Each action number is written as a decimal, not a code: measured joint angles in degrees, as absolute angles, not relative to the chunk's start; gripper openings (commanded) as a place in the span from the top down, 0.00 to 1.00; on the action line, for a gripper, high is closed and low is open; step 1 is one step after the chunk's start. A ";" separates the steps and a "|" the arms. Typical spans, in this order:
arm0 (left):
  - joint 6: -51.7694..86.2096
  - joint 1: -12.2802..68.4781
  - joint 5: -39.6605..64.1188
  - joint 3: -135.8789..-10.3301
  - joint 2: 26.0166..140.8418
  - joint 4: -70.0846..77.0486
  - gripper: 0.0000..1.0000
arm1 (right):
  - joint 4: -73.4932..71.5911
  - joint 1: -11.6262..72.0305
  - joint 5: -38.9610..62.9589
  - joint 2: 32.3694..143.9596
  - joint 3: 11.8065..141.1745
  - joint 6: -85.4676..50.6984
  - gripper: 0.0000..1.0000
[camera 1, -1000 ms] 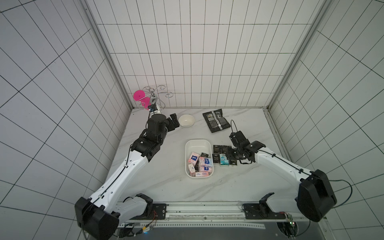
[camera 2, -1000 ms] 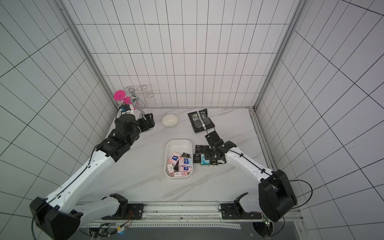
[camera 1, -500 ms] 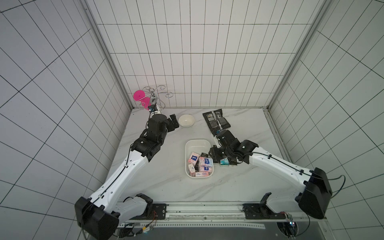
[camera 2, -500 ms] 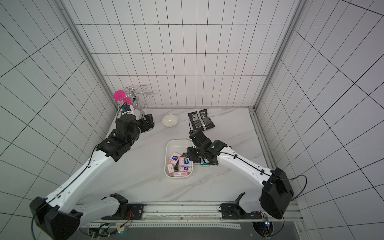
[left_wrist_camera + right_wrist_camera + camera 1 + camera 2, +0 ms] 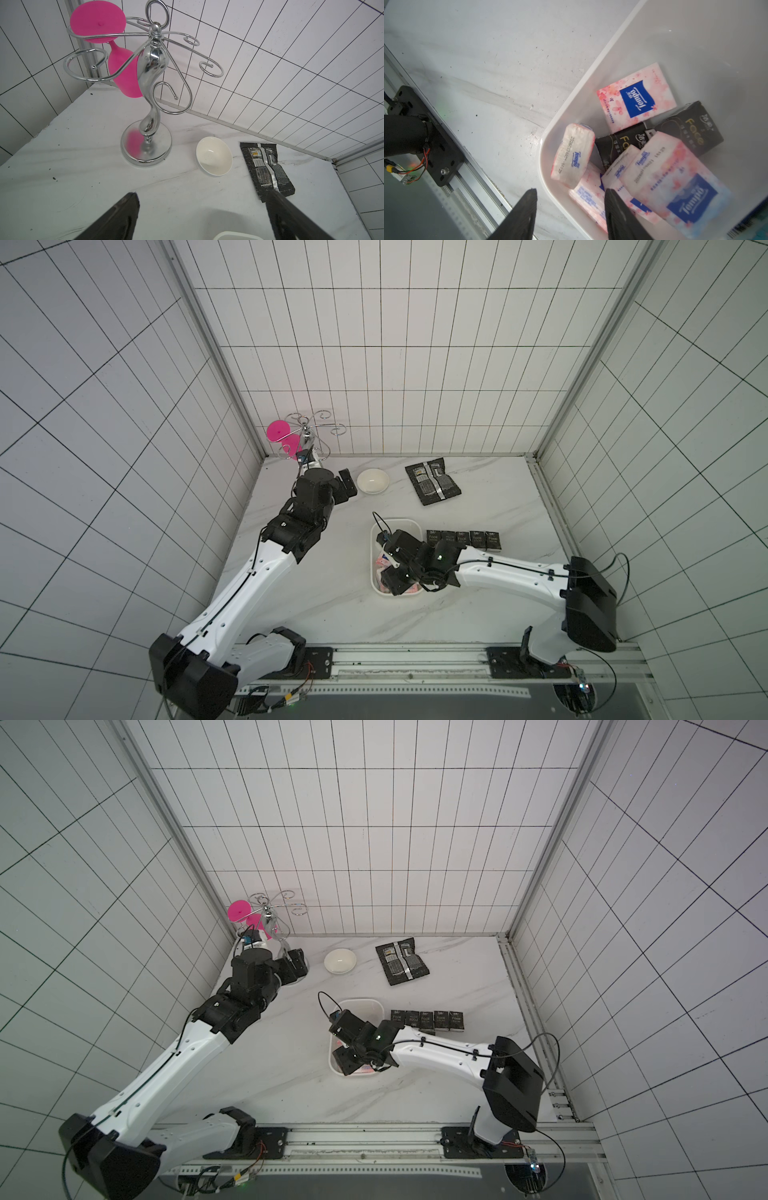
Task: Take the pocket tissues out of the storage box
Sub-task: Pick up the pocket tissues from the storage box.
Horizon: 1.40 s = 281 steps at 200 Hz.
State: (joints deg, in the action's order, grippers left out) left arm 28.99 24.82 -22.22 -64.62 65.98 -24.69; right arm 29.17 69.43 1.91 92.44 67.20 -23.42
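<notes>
The storage box (image 5: 375, 536) is a shallow white tray at mid-table, seen in both top views (image 5: 362, 1002). Pocket tissues lie heaped in its near end: pink-white packets (image 5: 636, 97) and black "Face" packets (image 5: 691, 128). A row of black packets (image 5: 463, 538) lies on the table right of the box. My right gripper (image 5: 571, 191) is open and empty over the box's near corner, one finger outside the rim (image 5: 591, 76) and one above the pink packets. It hides most of the heap in both top views (image 5: 392, 583). My left gripper (image 5: 202, 193) hangs open and empty near the back left.
A small white bowl (image 5: 372, 481) and a flat black foil pouch (image 5: 433, 480) lie at the back. A chrome rack with a pink glass (image 5: 305, 439) stands in the back left corner, close to my left gripper (image 5: 347, 485). A metal rail (image 5: 407, 659) runs along the front edge.
My right arm has swung left from the row of black packets to above the box's near end, its jaws a little wider. The left arm has not moved.
</notes>
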 measured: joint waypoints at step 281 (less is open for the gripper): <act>28.93 23.14 -21.61 -64.62 65.98 -24.64 0.01 | 27.53 65.17 0.58 82.37 67.35 -28.49 0.77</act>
